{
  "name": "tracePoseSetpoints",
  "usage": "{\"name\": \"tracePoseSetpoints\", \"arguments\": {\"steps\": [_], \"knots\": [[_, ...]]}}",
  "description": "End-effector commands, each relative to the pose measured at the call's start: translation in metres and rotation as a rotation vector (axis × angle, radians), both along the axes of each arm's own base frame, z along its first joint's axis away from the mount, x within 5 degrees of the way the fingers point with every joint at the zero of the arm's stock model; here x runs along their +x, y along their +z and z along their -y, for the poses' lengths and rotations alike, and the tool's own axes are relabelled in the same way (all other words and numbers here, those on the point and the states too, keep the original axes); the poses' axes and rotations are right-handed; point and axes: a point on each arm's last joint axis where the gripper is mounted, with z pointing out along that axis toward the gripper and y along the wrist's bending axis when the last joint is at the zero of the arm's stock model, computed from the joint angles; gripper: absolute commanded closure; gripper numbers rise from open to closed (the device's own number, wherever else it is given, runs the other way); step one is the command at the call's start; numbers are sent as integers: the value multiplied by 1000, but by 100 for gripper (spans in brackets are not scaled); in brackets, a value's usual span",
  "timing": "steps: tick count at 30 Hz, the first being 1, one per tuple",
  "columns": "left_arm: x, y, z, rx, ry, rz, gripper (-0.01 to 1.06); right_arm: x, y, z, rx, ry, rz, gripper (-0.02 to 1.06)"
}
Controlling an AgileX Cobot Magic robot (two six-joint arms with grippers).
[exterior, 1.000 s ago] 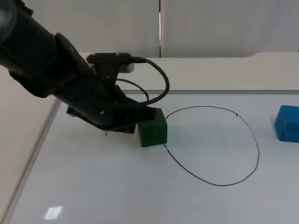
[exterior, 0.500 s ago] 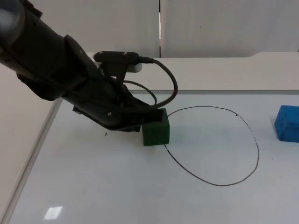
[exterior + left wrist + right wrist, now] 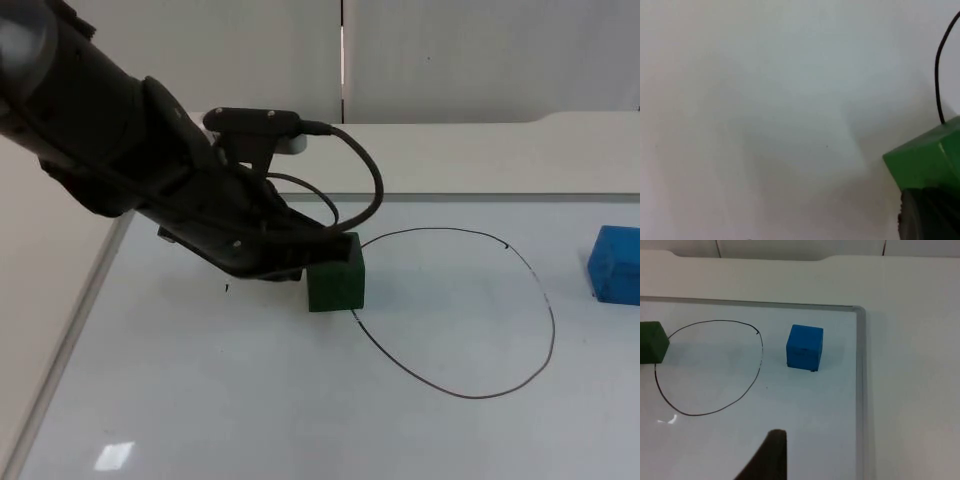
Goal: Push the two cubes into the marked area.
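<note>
The left gripper (image 3: 318,256), jaws shut, bears on the green cube (image 3: 336,284) just outside the marked outline (image 3: 553,330), the blue cube (image 3: 614,264) lying well apart beyond it; an off-centre push could rotate the cube off course.

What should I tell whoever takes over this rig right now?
Left gripper: low on the table, against the green cube's outer side.
Right gripper: waiting above the table, off the blue cube.
Green cube: at the drawn outline's edge, not yet inside.
Blue cube: outside the outline, on the opposite side, untouched.
Done: nothing fully in yet.
Left: push both cubes inside the outline.
</note>
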Motion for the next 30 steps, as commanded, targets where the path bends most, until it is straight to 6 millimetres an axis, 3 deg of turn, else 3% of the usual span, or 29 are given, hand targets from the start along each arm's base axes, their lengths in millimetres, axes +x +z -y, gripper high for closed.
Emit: {"name": "tracePoseSetpoints", "arguments": {"steps": [1,13,30], "knots": [[-1,2,4,-7,-1,6,105,0,0,0,-6,-1,7,-1],[2,-5,19,-10,-26,6,105,0,0,0,-6,-1,7,-1],[0,-3,24,-27,-38,-9,105,0,0,0,-6,-1,7,-1]]}}
